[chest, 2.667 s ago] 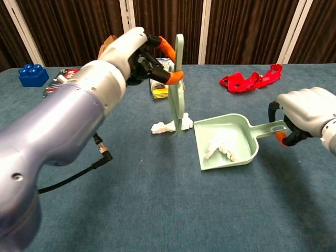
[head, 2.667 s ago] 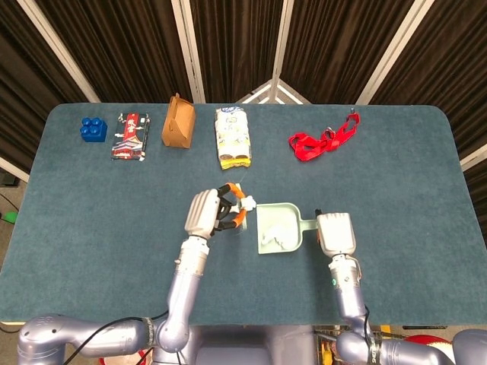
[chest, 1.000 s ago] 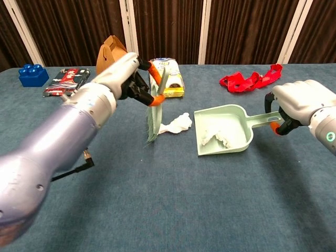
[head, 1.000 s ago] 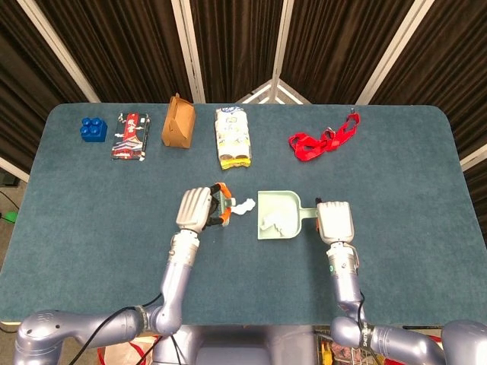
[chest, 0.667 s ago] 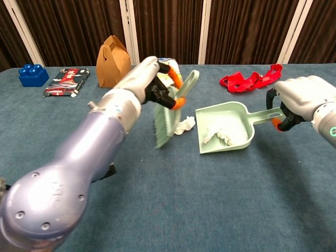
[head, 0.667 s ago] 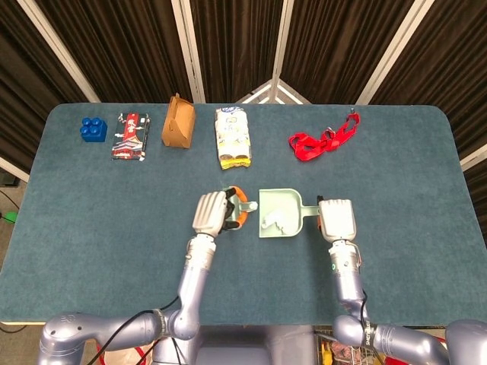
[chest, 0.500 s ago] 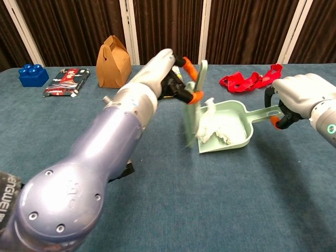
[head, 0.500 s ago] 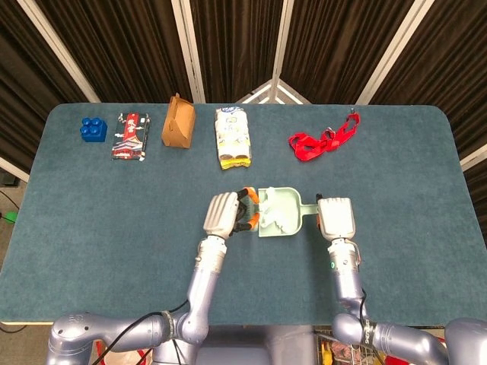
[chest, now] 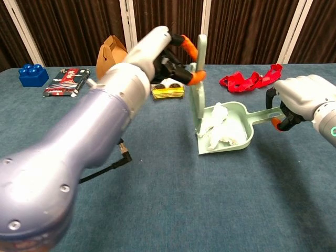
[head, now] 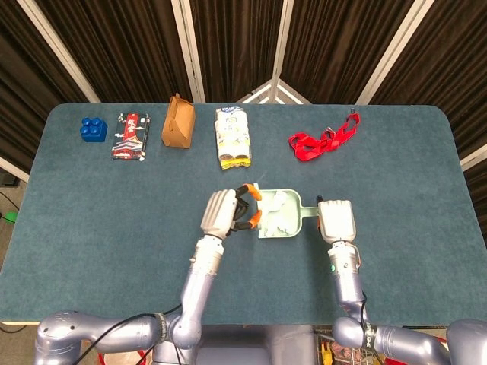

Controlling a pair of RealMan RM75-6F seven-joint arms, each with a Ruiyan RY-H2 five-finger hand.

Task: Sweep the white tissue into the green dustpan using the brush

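Note:
The pale green dustpan [chest: 242, 137] [head: 291, 229] lies flat mid-table with crumpled white tissue [chest: 217, 131] [head: 278, 212] inside it. My right hand [chest: 302, 105] [head: 335, 220] grips its handle on the right. My left hand [chest: 157, 55] [head: 223, 213] holds the pale green brush [chest: 198, 89] upright by its handle, the bristles standing at the pan's open left mouth. In the head view the brush is mostly hidden under that hand, only its edge [head: 254, 220] showing beside the pan.
Along the far edge sit a blue block [head: 93, 128], a red patterned packet [head: 129, 135], a brown paper box [head: 178, 122], a yellow-white snack pack [head: 233, 137] and a red strap [head: 323, 139]. Bare blue cloth [head: 114, 228] surrounds the pan.
My left hand swept the brush rightward from left of the loose tissue to the pan's mouth. The tissue that lay on the cloth now lies inside the pan. The right hand moved the pan a little toward the far edge.

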